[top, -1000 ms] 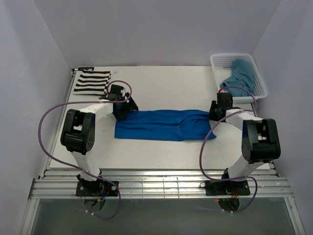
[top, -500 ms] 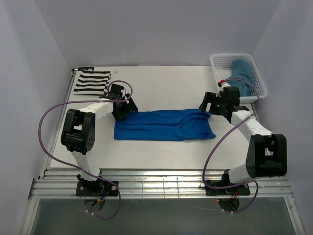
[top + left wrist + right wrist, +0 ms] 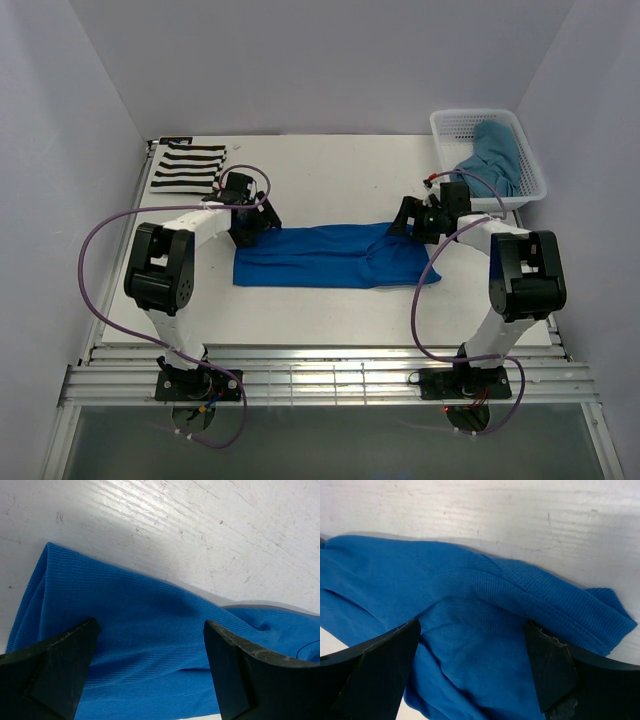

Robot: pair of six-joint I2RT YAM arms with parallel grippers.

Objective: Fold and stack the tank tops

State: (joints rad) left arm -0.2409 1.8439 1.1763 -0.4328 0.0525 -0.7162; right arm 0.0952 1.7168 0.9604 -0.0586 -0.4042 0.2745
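- A white worktop (image 3: 330,160) is seen.
- A blue tank top (image 3: 330,257) is spread across its middle.
- The jaws of the left gripper (image 3: 150,655) and right gripper (image 3: 472,652) are held wide over its ends.

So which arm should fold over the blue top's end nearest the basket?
Probably the right: the right pincer hovers open over that end of the royal blue tank top; the left pincer is at the opposite end.
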